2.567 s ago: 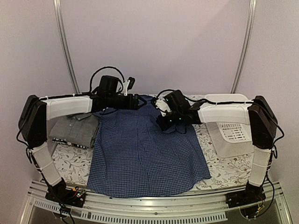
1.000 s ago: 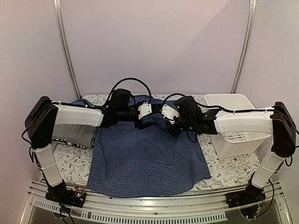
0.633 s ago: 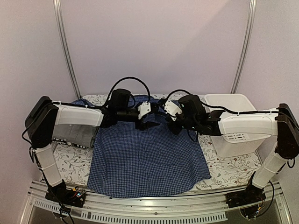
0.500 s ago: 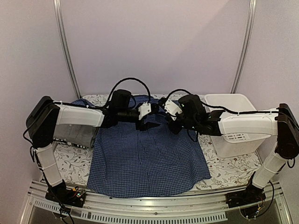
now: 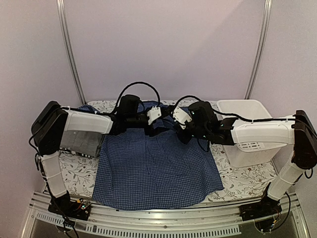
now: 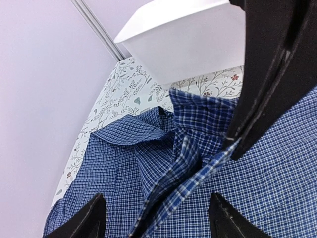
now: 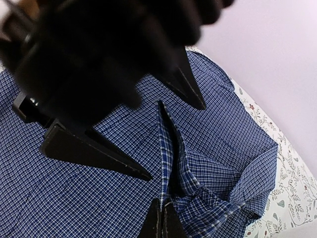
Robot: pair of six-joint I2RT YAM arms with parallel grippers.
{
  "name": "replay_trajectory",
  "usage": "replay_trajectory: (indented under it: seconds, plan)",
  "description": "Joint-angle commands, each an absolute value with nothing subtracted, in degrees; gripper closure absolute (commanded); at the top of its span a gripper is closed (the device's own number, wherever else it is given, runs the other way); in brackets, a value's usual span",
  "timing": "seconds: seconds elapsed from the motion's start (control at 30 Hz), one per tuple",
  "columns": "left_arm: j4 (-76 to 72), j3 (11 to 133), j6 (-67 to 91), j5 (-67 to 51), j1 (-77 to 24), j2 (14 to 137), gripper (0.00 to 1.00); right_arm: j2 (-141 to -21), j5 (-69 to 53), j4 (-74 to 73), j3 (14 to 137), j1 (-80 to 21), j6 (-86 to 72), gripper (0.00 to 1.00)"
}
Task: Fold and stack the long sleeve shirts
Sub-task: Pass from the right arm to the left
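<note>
A dark blue fine-check cloth shirt (image 5: 153,163) lies spread across the floral-patterned table (image 5: 242,181), collar at the far edge. The right gripper (image 7: 161,218) is clenched, pinching a folded sleeve. The left gripper (image 6: 156,218) hangs open beside it and should grasp the held sleeve squarely.

Closed right tool (image 7: 162,204) at blue check shirt (image 7: 223,148) sleeve fold
</note>
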State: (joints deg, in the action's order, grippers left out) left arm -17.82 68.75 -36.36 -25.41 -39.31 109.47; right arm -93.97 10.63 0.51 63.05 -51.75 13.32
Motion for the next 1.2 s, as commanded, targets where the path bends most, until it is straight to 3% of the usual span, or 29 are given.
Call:
replay_trajectory:
  seconds: [0.0,0.3,0.63,0.7,0.73,0.8,0.87,0.93,0.97,1.17]
  plan:
    - [-18.9,71.3,-36.1,-25.5,-38.8,110.6,0.30,-94.2,10.8,0.5,63.6,-52.0,13.4,1.00]
    - [-11.4,74.8,-40.0,-26.4,-40.0,113.3,0.44,-95.2,12.5,1.1,64.1,-52.1,12.8,1.00]
    - [-10.0,76.5,-34.5,-30.2,-39.7,112.9,0.85,-96.9,15.0,1.0,65.2,-52.0,9.9,0.99]
    - [-10.3,76.2,-31.5,-31.8,-39.5,112.6,0.93,-97.0,16.0,1.0,65.3,-52.1,8.6,0.89]
    - [-10.2,76.1,-30.2,-32.5,-39.4,112.4,0.99,-97.0,16.5,0.9,65.4,-52.0,7.4,0.80]
    - [-11.1,75.6,-26.2,-33.1,-39.1,111.9,1.00,-96.7,17.1,0.2,65.8,-52.0,5.5,0.61]
    - [-13.7,73.9,-21.4,-33.4,-38.4,110.6,1.00,-96.0,18.4,-2.6,66.4,-52.0,2.1,0.39]
    - [-16.0,72.3,-16.0,-31.6,-38.1,108.7,1.00,-94.8,20.0,-4.5,66.1,-52.0,-1.9,0.06]
    - [-16.7,71.7,-13.4,-30.3,-37.9,107.5,1.00,-93.8,20.2,-5.4,65.7,-52.0,-5.2,0.02]
    - [-11.5,74.5,2.1,-23.0,-35.9,104.3,1.00,-87.3,20.1,-8.5,59.3,-52.1,-19.4,0.01]
